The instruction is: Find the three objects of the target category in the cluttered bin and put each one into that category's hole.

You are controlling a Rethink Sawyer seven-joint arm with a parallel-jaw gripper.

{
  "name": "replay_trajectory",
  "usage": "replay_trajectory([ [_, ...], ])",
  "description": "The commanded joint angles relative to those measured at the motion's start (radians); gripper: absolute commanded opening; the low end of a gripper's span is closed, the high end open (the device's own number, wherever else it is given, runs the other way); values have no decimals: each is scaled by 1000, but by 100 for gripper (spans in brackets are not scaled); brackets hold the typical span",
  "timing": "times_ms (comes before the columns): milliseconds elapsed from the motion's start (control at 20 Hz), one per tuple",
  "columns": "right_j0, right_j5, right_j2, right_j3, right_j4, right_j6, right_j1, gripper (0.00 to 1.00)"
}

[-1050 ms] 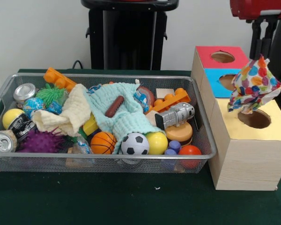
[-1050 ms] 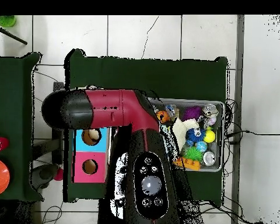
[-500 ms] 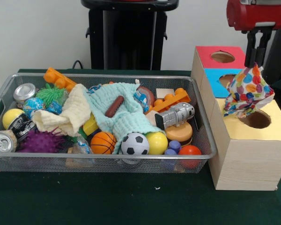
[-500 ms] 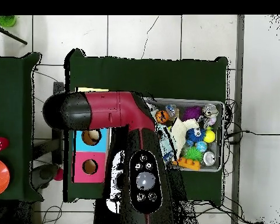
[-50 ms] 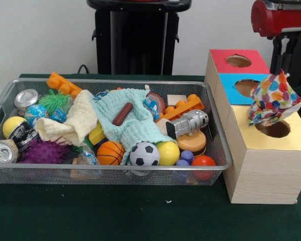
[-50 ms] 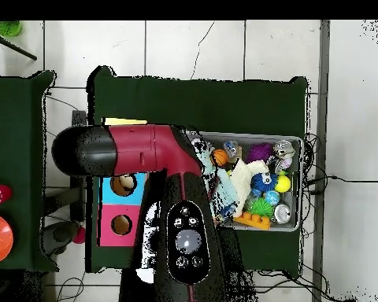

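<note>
- We judge the first cloth delivery half done: the spotted cloth (image 5: 274, 99) hangs bunched from the claw above the yellow hole (image 5: 272, 128), not yet in.
- The claw (image 5: 285, 49) hangs above that hole; it grips the cloth.
- Beside the box, the bin (image 5: 218, 133) holds a mint cloth (image 5: 135, 119) and a cream cloth (image 5: 75, 121).
- No legible writing.

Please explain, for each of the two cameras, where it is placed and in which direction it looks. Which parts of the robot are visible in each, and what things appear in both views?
Front view: sits across the table, facing the wire bin and the holed box; shows the red arm's end and the claw above the polka-dot cloth.
Overhead view: sits above, looking straight down; the red and black arm covers the yellow section.
Shared: bin, box, and the arm.
</note>
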Motion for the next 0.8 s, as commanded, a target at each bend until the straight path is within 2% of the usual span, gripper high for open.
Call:
replay_trajectory([
  [50,1,-36,-11,-13,40,249,52,0],
  [800,0,-82,-16,-5,40,214,61,0],
])
